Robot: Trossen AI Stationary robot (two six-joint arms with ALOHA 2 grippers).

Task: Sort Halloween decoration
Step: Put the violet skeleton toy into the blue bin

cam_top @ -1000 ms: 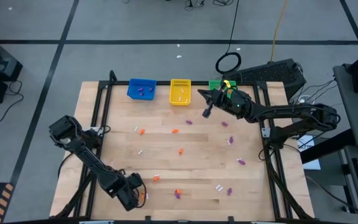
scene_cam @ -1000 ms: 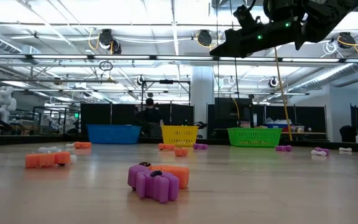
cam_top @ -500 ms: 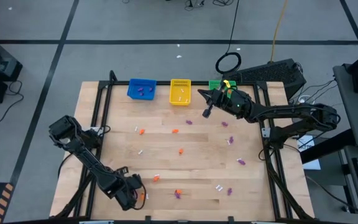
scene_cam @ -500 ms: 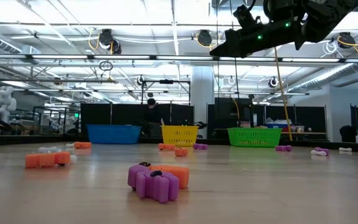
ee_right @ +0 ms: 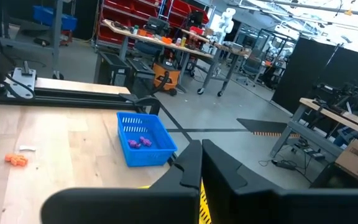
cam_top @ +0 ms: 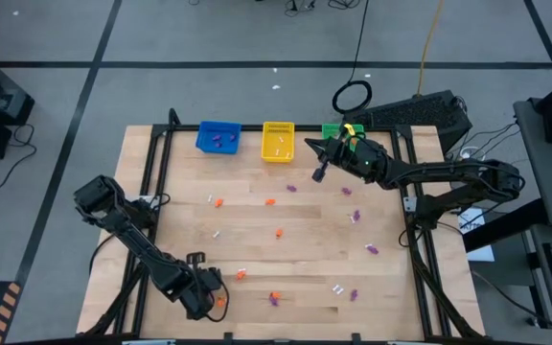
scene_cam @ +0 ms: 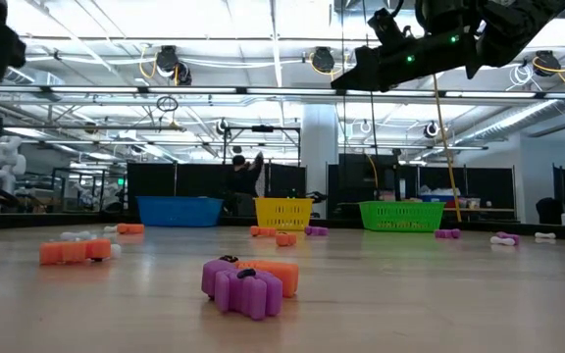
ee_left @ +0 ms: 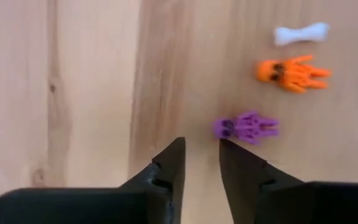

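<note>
A blue basket, a yellow basket and a green basket line the far edge of the wooden table. A black cable loop lies on the floor beyond them.

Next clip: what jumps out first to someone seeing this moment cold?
Three bright baskets line the table's far edge: blue basket, yellow basket, green basket. Tiny orange, purple and white trinkets dot the wooden table. At the near edge the left gripper hangs over bare wood beside a purple trinket.
</note>
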